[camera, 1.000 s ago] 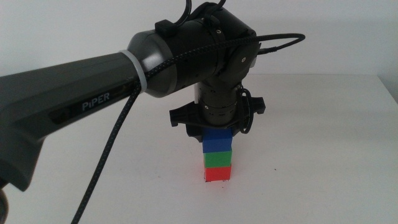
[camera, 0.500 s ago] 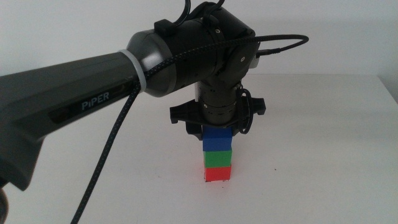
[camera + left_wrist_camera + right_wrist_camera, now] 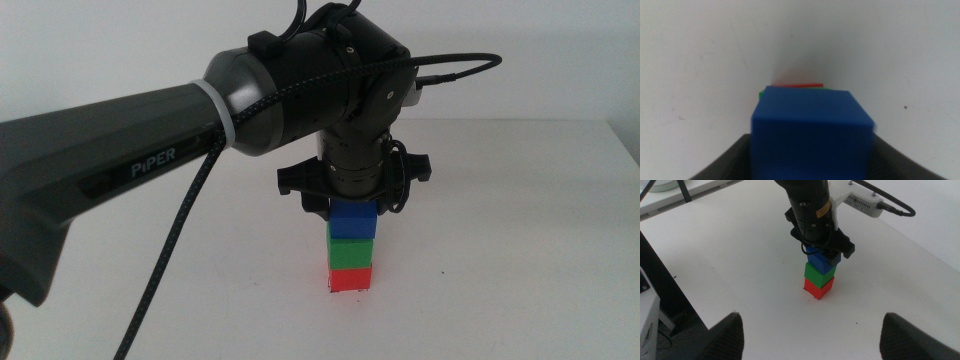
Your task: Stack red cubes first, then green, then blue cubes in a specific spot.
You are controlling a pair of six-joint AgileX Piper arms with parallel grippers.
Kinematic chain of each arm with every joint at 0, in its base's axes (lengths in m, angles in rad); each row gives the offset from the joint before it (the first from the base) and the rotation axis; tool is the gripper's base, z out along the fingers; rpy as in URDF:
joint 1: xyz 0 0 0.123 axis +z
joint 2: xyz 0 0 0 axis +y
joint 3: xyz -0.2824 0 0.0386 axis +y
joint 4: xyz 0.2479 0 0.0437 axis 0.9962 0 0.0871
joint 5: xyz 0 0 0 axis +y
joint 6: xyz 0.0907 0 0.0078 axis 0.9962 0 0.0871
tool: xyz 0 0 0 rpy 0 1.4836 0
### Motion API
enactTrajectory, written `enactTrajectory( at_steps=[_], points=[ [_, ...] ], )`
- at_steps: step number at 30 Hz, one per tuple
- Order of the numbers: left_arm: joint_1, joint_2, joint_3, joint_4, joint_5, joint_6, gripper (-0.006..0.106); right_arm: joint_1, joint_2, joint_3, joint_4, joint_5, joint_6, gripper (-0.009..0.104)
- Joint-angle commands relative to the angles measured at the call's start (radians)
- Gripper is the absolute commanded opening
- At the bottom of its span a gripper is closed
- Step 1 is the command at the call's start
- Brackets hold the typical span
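A stack stands in the middle of the white table: the red cube (image 3: 350,279) at the bottom, the green cube (image 3: 351,252) on it, the blue cube (image 3: 355,220) on top. My left gripper (image 3: 353,206) points down at a slant over the stack, its jaws on either side of the blue cube. In the left wrist view the blue cube (image 3: 812,132) fills the gap between the jaws, with thin edges of green and red showing past it. The blue cube sits slightly off the green one. The marked spot is hidden under the stack. My right gripper (image 3: 810,337) is open, raised and well away from the stack.
A tiny black dot (image 3: 905,106) lies on the table near the stack. The left arm (image 3: 120,170) reaches in across the left half of the table. The table's far edge (image 3: 560,121) meets a white wall.
My left gripper has risen a little. The blue cube has shifted slightly with it, showing more of the green cube. Red and green have not moved.
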Motion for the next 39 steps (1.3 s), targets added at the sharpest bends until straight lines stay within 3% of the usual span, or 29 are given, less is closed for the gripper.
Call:
enactTrajectory(
  at_steps=[1,8,16,26,31,39],
  points=[
    [0.002,-0.006,0.004,-0.001,-0.016,0.000,0.066,-0.005,-0.002,0.004,-0.007,-0.008,-0.003,0.081],
    [0.002,-0.006,0.004,0.005,-0.013,0.003,0.073,-0.005,-0.002,0.004,-0.007,-0.008,-0.003,0.081],
    [0.032,-0.057,-0.024,-0.039,0.041,0.161,0.093,-0.005,-0.002,0.004,-0.007,-0.008,-0.003,0.081],
    [0.032,-0.337,-0.026,-0.002,0.041,0.316,0.094,-0.005,-0.002,0.004,-0.007,-0.008,-0.003,0.081],
    [0.043,-0.546,0.021,0.137,0.041,0.660,0.094,-0.005,-0.002,0.004,-0.007,-0.008,-0.003,0.081],
    [0.263,-0.897,0.166,0.086,0.041,0.884,0.094,-0.005,-0.002,0.004,-0.007,-0.008,-0.003,0.081]
  ],
)
